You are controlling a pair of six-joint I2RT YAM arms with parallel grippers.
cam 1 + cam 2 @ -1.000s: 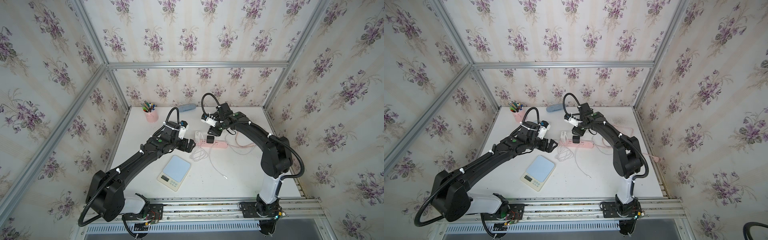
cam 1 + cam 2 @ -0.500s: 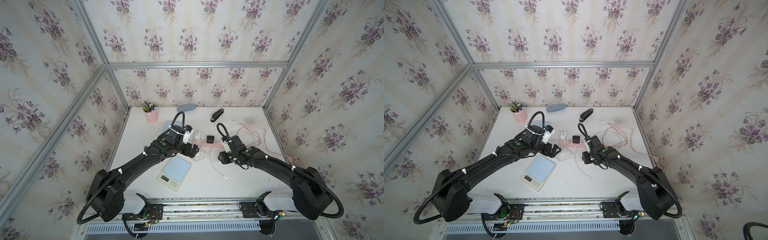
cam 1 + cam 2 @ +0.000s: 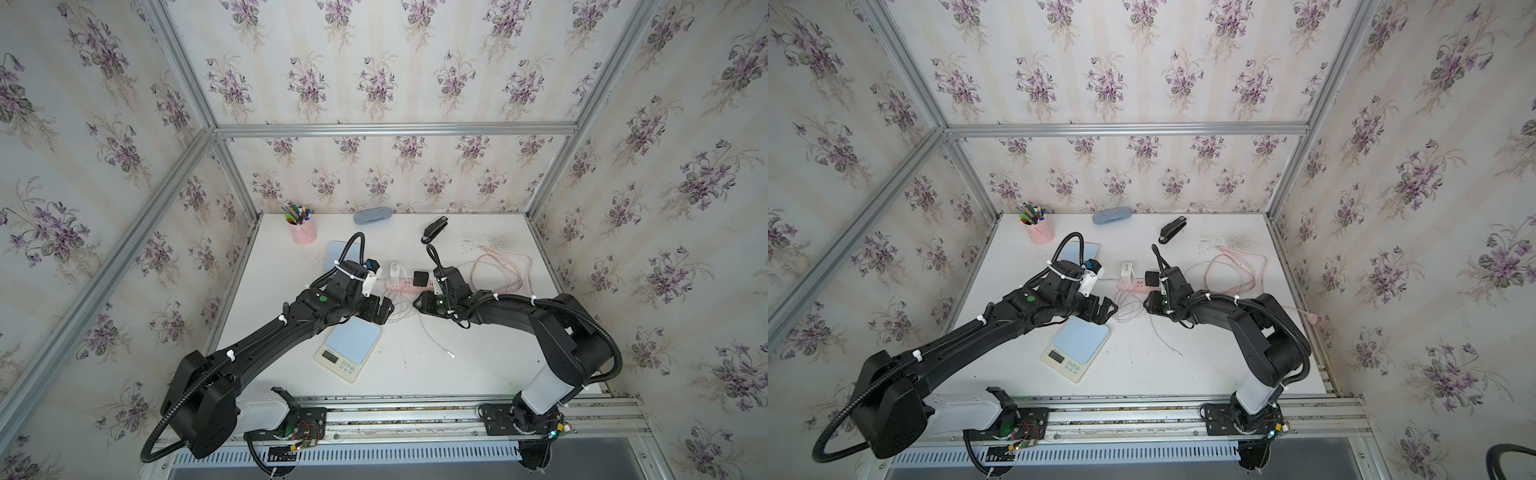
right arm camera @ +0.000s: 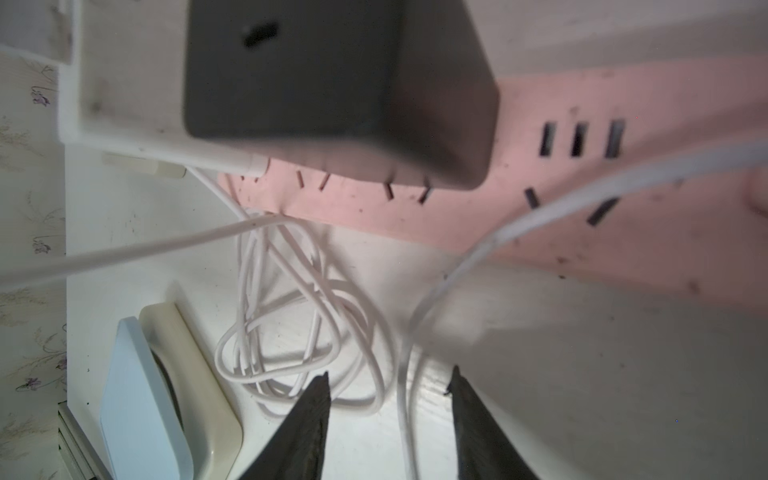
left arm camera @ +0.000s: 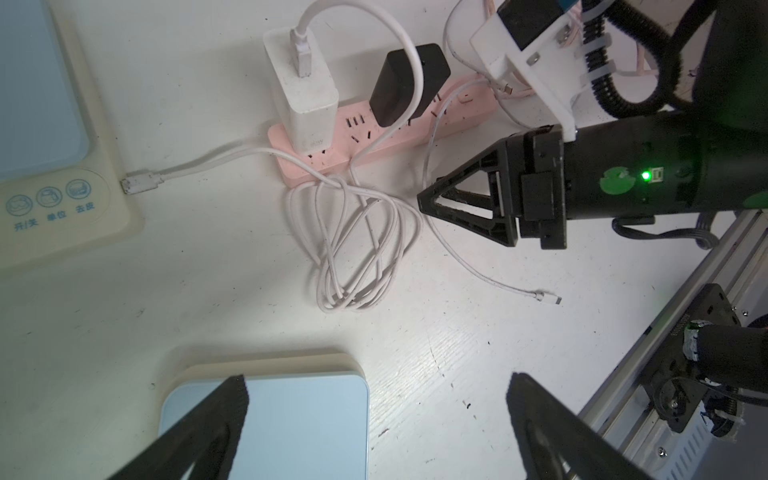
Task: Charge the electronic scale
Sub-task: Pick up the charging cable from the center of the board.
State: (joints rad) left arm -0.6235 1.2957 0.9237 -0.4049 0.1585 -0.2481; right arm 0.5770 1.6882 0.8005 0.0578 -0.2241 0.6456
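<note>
In both top views the scale lies near the front edge of the table. Left wrist: your left gripper hangs wide open over its far edge. Right wrist: the right gripper straddles the thin cable, jaws apart, nothing gripped; centre it before closing.

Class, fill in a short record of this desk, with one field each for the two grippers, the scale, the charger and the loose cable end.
left gripper: open, holding nothing
right gripper: open, thin white cable running between its jaws
electronic scale: near the front, beside the left gripper
white charger: plugged into the pink power strip, cable attached
loose cable end: lying free on the table
</note>
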